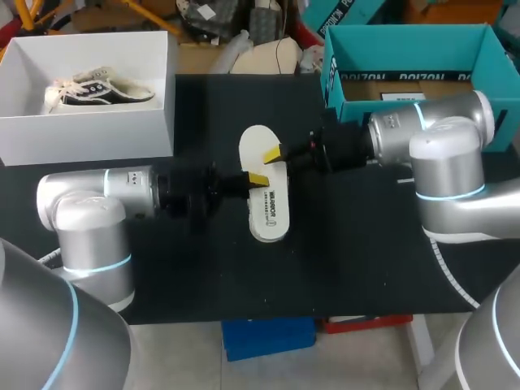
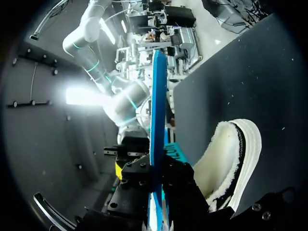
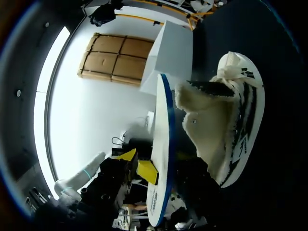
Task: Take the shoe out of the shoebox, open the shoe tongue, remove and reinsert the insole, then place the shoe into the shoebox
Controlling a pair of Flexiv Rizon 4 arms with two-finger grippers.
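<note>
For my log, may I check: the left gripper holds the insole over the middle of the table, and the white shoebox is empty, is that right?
Not quite: the shoebox is not empty. The head view shows a shoe lying in it. The rest stands: the left gripper holds the insole over the middle of the table.

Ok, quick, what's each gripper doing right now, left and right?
Left gripper: fingers closed on the insole.
Right gripper: fingers opening to let go of the same insole, from the opposite side.
</note>
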